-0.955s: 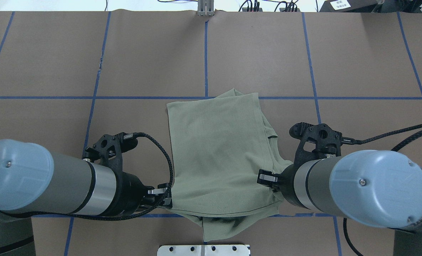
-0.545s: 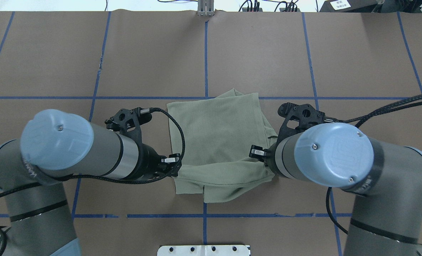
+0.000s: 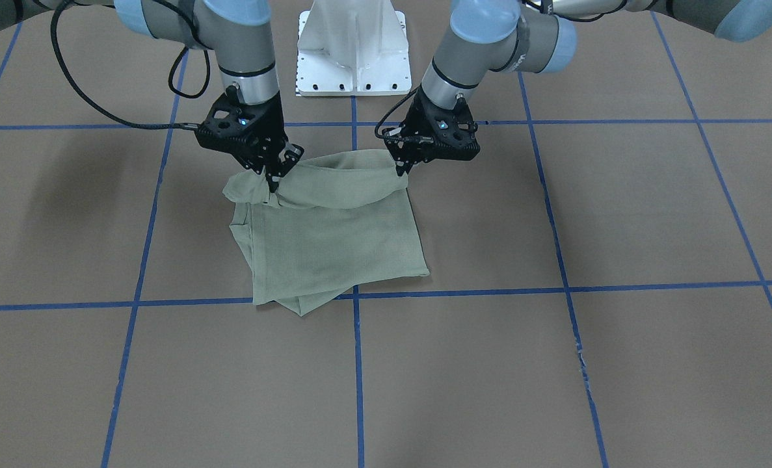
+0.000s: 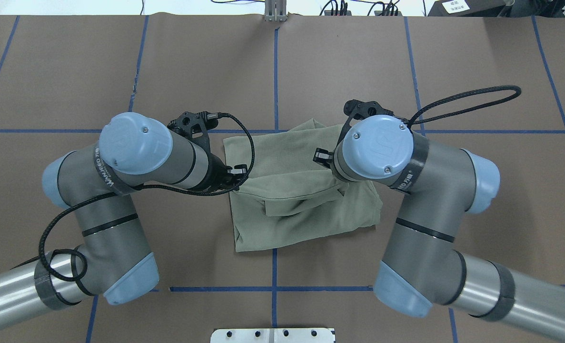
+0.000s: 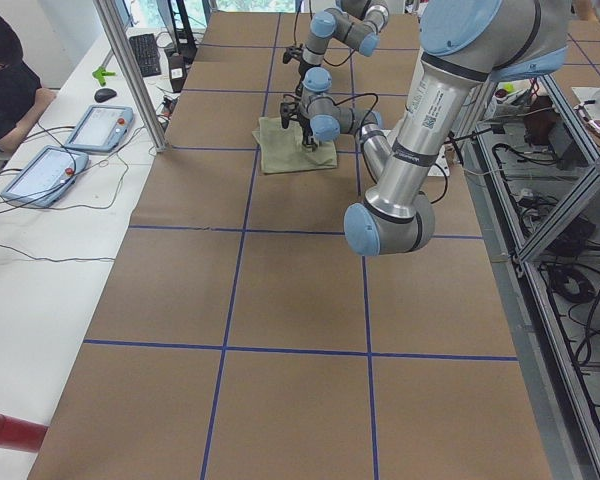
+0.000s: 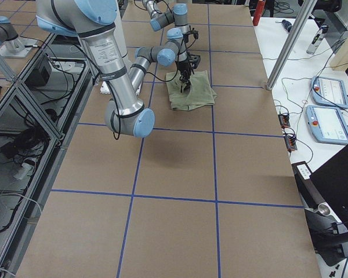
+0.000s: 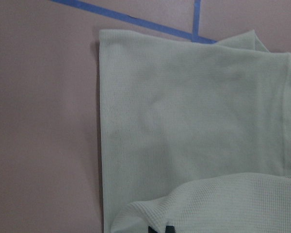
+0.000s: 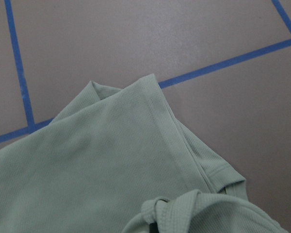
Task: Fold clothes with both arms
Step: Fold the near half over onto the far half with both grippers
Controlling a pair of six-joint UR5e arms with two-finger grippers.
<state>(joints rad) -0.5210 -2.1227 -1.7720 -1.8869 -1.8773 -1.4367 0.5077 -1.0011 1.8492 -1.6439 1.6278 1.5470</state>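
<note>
The pale green shirt (image 3: 333,240) lies partly folded on the brown table, its edge nearest the robot raised and rolled over the flat part (image 4: 292,157). My left gripper (image 3: 401,171) is shut on one corner of that raised edge. My right gripper (image 3: 272,186) is shut on the other corner, where the cloth bunches up. From overhead, the left gripper (image 4: 235,181) sits at the shirt's left side, and the right wrist covers its own fingertips. Both wrist views show the held fold at the bottom over the flat shirt (image 7: 184,121) (image 8: 102,165).
The white pedestal base (image 3: 353,45) stands just behind the shirt on the robot's side. Blue tape lines (image 4: 275,71) grid the brown paper table. Beyond the table's far edge, a person (image 5: 5,80) sits by tablets (image 5: 90,125) and cables.
Both grippers have carried the shirt's near edge away from the robot, across the flat part. The arms have stretched forward and the visible flat shirt has got shorter.
</note>
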